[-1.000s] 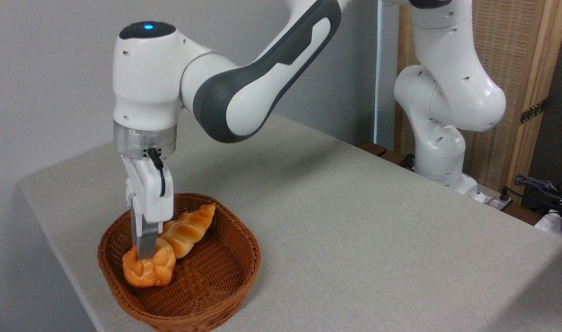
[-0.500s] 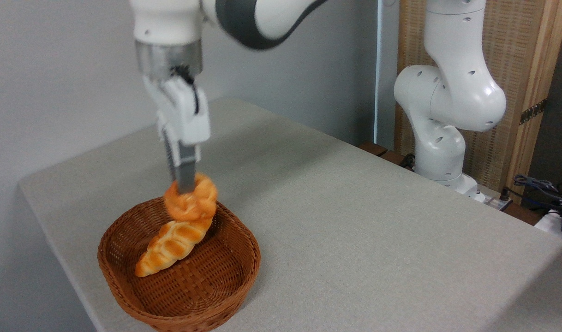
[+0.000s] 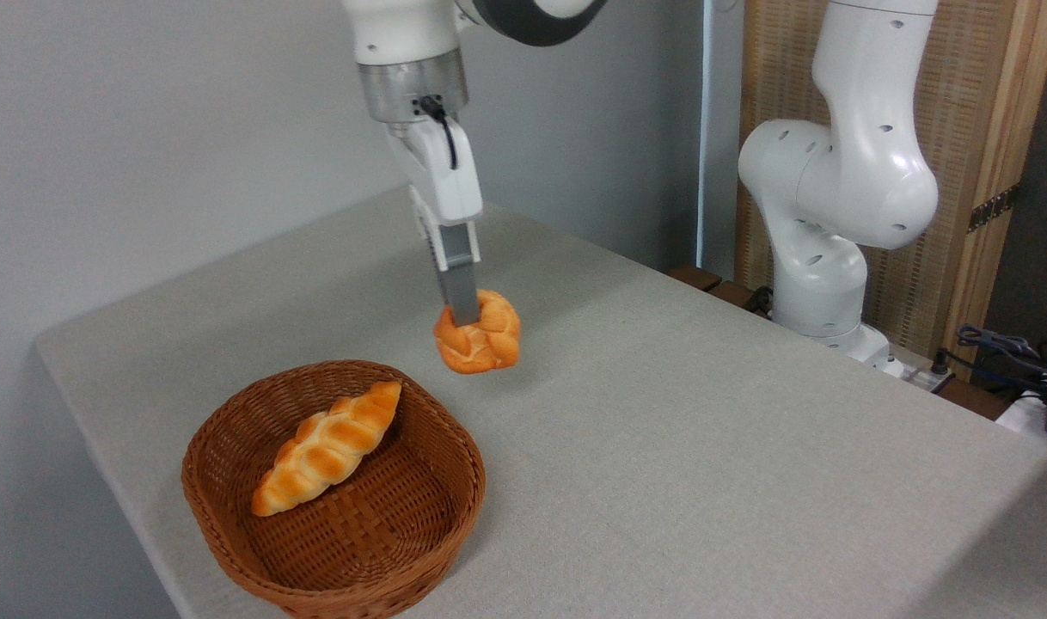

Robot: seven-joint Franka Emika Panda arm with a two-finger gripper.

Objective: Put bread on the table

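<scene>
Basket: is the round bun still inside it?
No. The bun is clamped by the gripper over the table, outside the basket, which holds only the braided loaf.

Brown wicker basket [image 3: 377,550]: sitting near the front left corner of the cloth-covered surface, open side up. Braided loaf [image 3: 326,450]: long, tapered, golden, lying slantwise inside the basket, its narrow end pointing up and to the right. Grey wall [image 3: 145,129]: filling the background at left. Woven panel in a wooden frame [image 3: 979,112]: standing at back right. Dark cables [image 3: 1005,348]: trailing at the far right edge.
</scene>
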